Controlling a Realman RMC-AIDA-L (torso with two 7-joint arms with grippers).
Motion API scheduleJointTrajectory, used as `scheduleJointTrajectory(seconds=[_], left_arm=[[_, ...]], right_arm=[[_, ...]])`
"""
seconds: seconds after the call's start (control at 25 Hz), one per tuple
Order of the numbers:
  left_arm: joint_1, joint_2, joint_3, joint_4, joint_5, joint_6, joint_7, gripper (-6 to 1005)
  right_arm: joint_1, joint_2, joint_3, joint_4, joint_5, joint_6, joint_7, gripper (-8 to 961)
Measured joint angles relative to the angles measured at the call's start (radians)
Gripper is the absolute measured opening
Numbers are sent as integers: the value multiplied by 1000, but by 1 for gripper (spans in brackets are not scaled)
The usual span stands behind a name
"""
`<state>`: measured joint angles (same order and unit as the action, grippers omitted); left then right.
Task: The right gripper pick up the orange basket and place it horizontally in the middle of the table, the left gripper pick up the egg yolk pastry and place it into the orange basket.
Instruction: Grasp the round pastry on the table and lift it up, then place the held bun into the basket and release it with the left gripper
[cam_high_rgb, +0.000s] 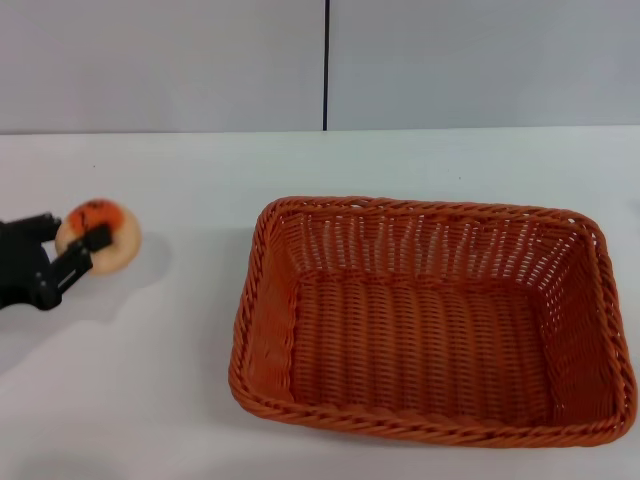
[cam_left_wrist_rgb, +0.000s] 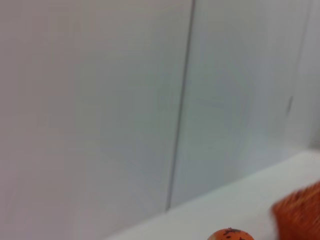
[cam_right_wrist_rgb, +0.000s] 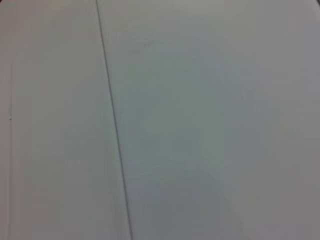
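We saw the orange basket (cam_high_rgb: 433, 320) lying flat on the surface (cam_high_rgb: 180, 400), nothing inside | left pincer (cam_high_rgb: 74, 240) pinched the egg yolk pastry (cam_high_rgb: 103, 235) well left of it | right pincer unseen.

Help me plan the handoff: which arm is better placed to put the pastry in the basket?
Left. Its pincer already grips the egg yolk pastry, beside the empty orange basket. The right arm is out of view.

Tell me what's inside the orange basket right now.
Nothing shows inside the orange basket: the head view shows only its bare woven floor and walls. The egg yolk pastry is outside it, to its left, between the left gripper's fingers. The near wall hides a strip of floor.
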<state>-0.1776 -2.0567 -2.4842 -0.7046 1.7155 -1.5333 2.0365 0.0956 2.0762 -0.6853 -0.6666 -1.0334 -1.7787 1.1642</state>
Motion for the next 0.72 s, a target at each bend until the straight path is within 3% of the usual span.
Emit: scheduleJointTrajectory(seconds=[0.24,0.4,0.52,0.56,0.64,0.68,0.72], left_arm=[[-27,-3,6,-9,-21,-102,0,234],[-74,-13,44,-3,-32,-186,0,199],[-105,-16,195,4,-112,-192,-1,173],[-113,-16,298,4,-167,-161,-3,166],[-116,-16,347,5,-193,-144,-4,153],[-124,-16,468,4,-249,-101,-7,147],[-128,-16,527,2,-273,-82,-8,140]], right_arm=[[-18,1,66,34,1,-1,0,638],[-23,-2,188,119,-1,4,0,638],[-28,-3,214,139,-2,6,0,638],[-32,-3,225,145,-2,7,0,638],[-43,-3,236,150,-2,9,-1,638],[-47,-3,238,150,-2,9,-1,638],[-52,-3,240,152,-2,10,-1,638]])
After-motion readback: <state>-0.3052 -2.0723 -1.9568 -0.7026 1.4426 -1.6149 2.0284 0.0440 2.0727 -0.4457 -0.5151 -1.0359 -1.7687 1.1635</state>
